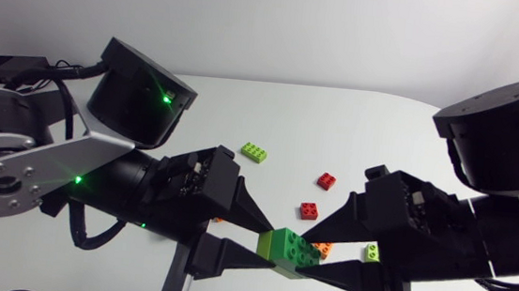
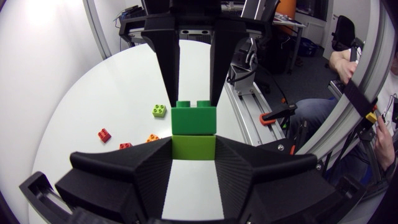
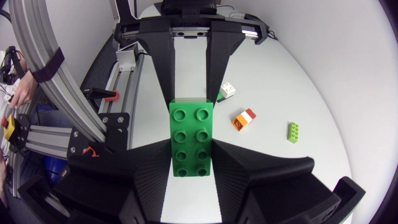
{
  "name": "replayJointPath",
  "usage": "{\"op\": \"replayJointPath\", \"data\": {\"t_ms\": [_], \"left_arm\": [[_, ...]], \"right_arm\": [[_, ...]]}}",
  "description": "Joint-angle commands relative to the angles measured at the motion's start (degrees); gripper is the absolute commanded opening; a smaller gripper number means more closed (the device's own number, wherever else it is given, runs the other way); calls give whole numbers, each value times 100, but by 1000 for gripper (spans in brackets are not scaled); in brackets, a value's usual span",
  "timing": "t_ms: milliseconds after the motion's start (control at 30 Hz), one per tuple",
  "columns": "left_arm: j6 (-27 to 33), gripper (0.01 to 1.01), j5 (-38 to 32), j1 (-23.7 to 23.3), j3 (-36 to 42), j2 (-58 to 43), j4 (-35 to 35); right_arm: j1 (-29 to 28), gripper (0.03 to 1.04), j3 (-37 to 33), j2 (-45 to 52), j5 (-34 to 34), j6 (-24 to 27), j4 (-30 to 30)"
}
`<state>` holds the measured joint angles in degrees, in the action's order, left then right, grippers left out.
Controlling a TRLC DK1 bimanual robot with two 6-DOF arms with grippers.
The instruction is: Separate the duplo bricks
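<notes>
Pulling the joined pair apart is the step you are in, as I judge it. Your left tool [image 1: 265, 244] is closed on the lime brick [image 2: 193, 147] and your right tool [image 3: 191, 163] is closed on the dark green brick [image 3: 191, 134]. The two bricks are pressed together between the facing tools, by the counter's [image 1: 384, 119] near edge and, it seems, lifted clear of it. The next move calls for firm grips on both sides and a peel rather than a straight tug: tilt one wrist so the studs let go along one edge, then draw the tools apart, watching that neither brick slips from the wedge fingers. Your left wrist view gives you the seam side-on and shows which fingers clamp which brick, whereas the right wrist view shows only the dark green brick's studded face and hides the lime one. The head view alone gives you the spread of loose bricks: an orange brick [image 1: 324, 248] and a small lime brick [image 1: 373, 252] just beyond the held pair, a red brick [image 1: 309, 210] and a second red brick [image 1: 327, 181] toward the counter's middle, and a long lime brick [image 1: 256, 152] farthest out. Only the right wrist view shows you a white piece [image 3: 227, 90] and an orange-and-red piece [image 3: 244, 118] beside the left tool.
</notes>
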<state>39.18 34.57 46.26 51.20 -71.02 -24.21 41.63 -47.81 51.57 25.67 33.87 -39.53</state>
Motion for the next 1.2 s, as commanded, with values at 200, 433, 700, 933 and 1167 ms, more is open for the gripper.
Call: {"op": "replayJointPath", "data": {"t_ms": [200, 433, 700, 933, 1167], "left_arm": [[81, 333, -20, -108, -137, -78, -111], [2, 333, -11, -117, -163, -113, -155], [108, 333, -3, 6, -339, -17, -181], [371, 336, -11, -645, -277, -131, 4], [195, 336, -3, -1444, 13, -1212, 1076]], "right_arm": [[513, 311, 158, -323, -871, -249, 420], [531, 311, 132, -420, -1126, -249, 393], [592, 311, -70, -341, -1064, -196, 191], [223, 311, -70, -323, -1038, 50, 68], [21, 311, 141, -525, -924, 103, -37]]}}
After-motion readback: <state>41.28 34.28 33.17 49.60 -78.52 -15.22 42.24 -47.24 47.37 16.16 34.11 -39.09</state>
